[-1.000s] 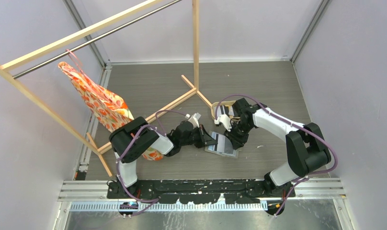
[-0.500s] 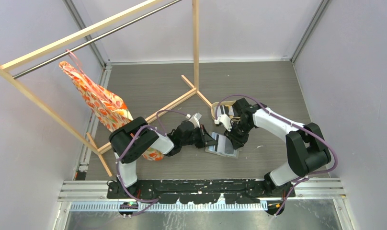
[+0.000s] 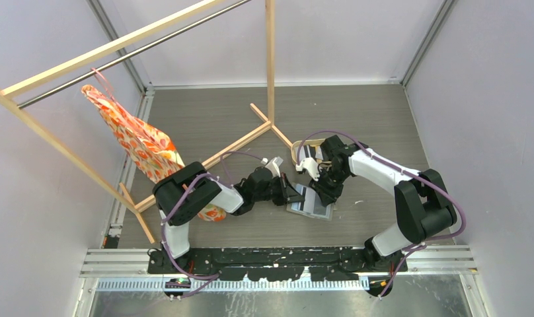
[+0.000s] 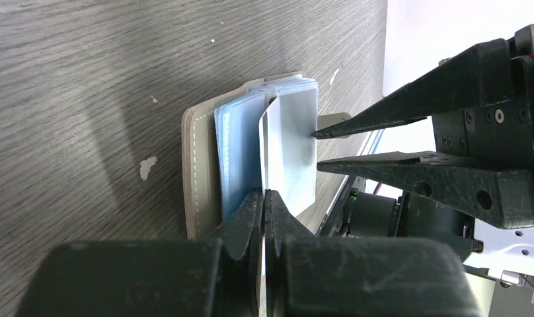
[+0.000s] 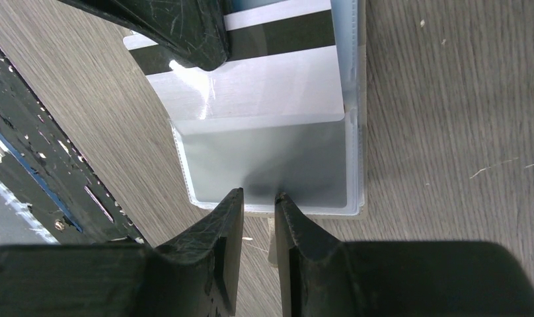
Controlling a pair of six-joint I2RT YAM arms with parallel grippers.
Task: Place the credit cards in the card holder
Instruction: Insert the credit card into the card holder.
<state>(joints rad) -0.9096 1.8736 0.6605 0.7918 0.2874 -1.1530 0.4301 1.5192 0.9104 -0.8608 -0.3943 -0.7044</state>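
Card holder lies open on the table, mid-scene toward the near side, between the two arms. Left gripper is pressed together on the left end of a whitish card. The card's leading edge sits at the mouth of a clear sleeve; can't tell if it's in yet. Right gripper has its jaws narrowly apart, straddling the holder's far-right edge; can't tell if it really clamps it. Risks, my read: the card is thin and held by one end, so a push could buckle it or slip it out of the pinch. If the holder isn't pinned, it could slide right instead of taking the card. The leading corner could snag the sleeve lip or go between the wrong layers. The two grippers' fingertips are near each other and could collide.
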